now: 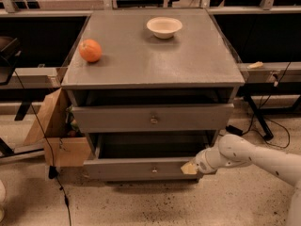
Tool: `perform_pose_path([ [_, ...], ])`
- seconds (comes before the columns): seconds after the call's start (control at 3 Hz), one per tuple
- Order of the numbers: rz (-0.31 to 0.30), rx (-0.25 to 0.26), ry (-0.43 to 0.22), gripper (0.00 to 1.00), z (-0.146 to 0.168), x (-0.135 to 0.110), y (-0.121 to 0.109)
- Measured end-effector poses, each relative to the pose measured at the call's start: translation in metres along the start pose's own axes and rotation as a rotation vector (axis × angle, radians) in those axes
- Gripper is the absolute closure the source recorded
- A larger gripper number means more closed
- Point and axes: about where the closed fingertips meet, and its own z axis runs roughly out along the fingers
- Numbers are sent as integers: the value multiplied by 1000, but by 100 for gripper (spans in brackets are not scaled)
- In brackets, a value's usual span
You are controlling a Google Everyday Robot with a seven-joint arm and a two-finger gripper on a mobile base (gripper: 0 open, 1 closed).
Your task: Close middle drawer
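Note:
The middle drawer [141, 169] is grey with a low front and a small round knob. It stands pulled out from the cabinet [150, 55], its dark inside showing. My gripper [190, 167] is at the right end of the drawer's front panel, touching or almost touching it. My white arm [244, 154] reaches in from the right. The taller-fronted top drawer [153, 117] with the bigger knob sits above, slightly out. The lowest drawer is hidden below the open one.
An orange [90, 50] and a white bowl [164, 27] sit on the cabinet top. A cardboard box [59, 135] stands against the cabinet's left side. Cables [263, 126] and a dark stand leg lie on the floor at the right.

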Motion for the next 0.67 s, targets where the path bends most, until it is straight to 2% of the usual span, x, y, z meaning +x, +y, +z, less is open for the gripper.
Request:
perform_pose_path([
  [0.67,13,-4,-4,100,-1,3,-1],
])
